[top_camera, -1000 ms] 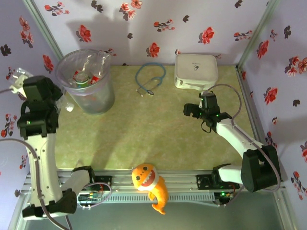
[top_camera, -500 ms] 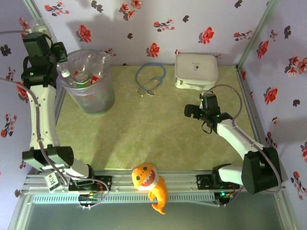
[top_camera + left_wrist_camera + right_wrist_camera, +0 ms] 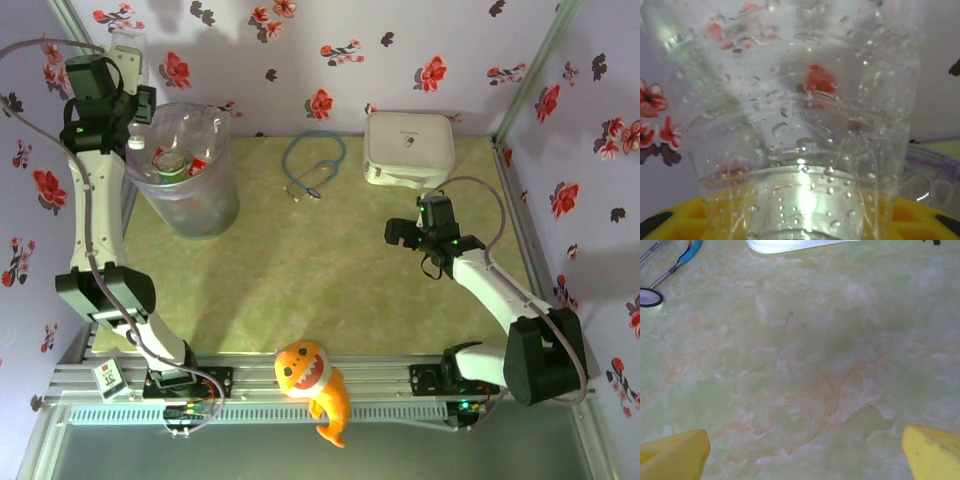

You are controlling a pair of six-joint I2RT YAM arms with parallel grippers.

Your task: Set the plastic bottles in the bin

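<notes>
Top external: L arm reaches high at far left, left pincer (image 3: pixel 134 97) just over the bin (image 3: pixel 203 205) rim, several bottles (image 3: pixel 170 160) inside; right pincer (image 3: pixel 407 232) low over the counter (image 3: pixel 300 280), mid-right. Left wrist: pincer clamped on a clear bottle (image 3: pixel 800 125), droplets all over it. Right wrist: yellow fingers (image 3: pixel 675 455) wide apart, nothing btwn, bare counter below.

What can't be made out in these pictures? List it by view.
- Left wrist: the held bottle sits too close; both its ends are cut off.
- Top external: the bottles piled in the bin overlap; their count is unreadable.
- Right wrist: the white case is cut by the top edge.
</notes>
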